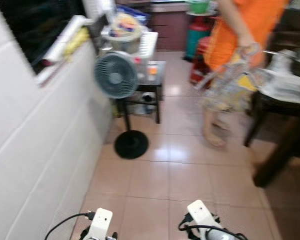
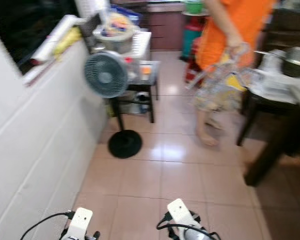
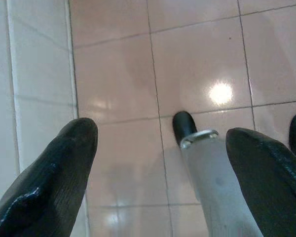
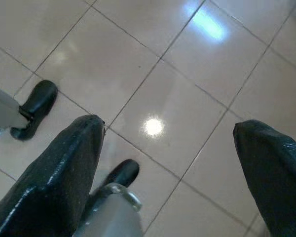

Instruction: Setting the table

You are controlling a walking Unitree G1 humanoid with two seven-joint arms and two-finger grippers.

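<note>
Head cams are looking fwd and down over the tiled floor [image 1: 190,165] toward a fan [image 1: 116,75] and a person [image 1: 240,45]; both are sharing that scene. Wrist cams are pointing down at a slant along their fingers, close to the same floor, each catching the robot's legs.

a fan [image 1: 116,75] stands left by the wall [image 1: 35,150], a person [image 1: 235,60] right beside a table [image 1: 285,95]

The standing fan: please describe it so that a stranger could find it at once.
Follow the white tiled wall on the robot's left to the small dark side table. The fan stands before it: a round grey grille on a thin black pole with a round black base.
</note>
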